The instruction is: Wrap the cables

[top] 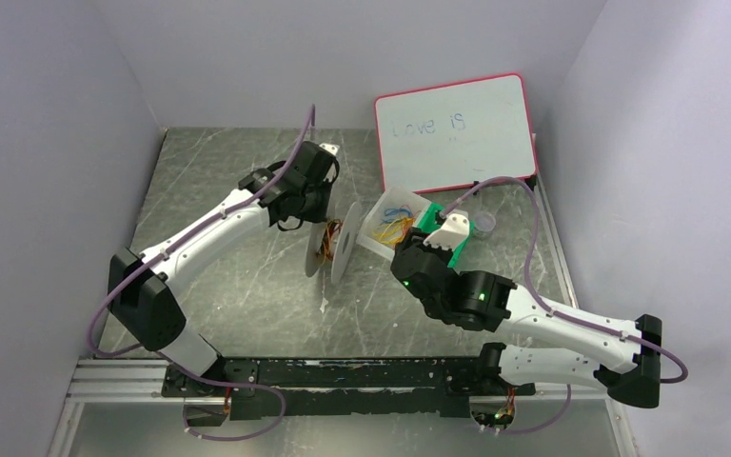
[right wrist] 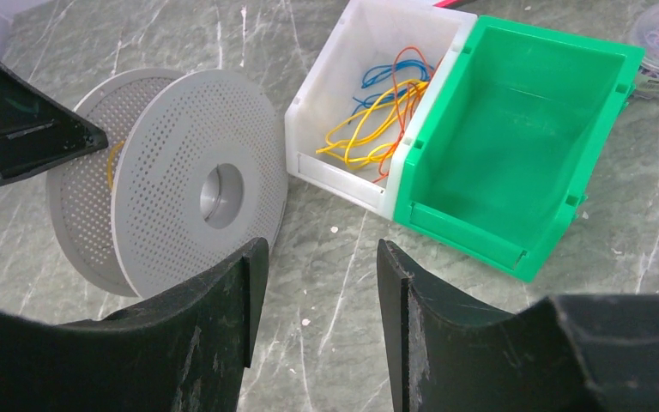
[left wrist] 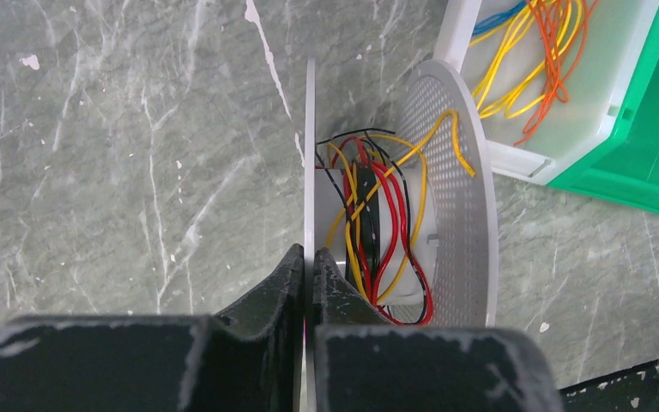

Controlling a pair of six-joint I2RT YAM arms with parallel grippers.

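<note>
The left arm (top: 219, 224) reaches from its base at the near-left corner diagonally forward and inward across the table (top: 247, 286), with its wrist bent down over the white spool (left wrist: 455, 172). The left jaws are clenched on the thin rim of the spool's left flange, one finger on each face of the disc. The spool stands on its edge with both perforated flanges upright. Red, yellow and black wires (left wrist: 390, 215) are wound loosely around its hub, and one yellow end loops out against the right flange.

The right arm (top: 552, 319) runs from its base out to an elbow at the far right, then folds back inward, so that its wrist sits low near the middle of the table. The right jaws are released, spread apart with only bare table between the fingers. They point toward the gap between the spool and the white bin (left wrist: 515, 159).

The orange-red cables (left wrist: 556, 51) lie in the white bin, tangled with yellow and blue loops, just to the right of the spool and apart from it. A green bin (right wrist: 515, 146) touches the white bin's right side. A whiteboard (top: 457, 119) leans against the back wall behind them
</note>
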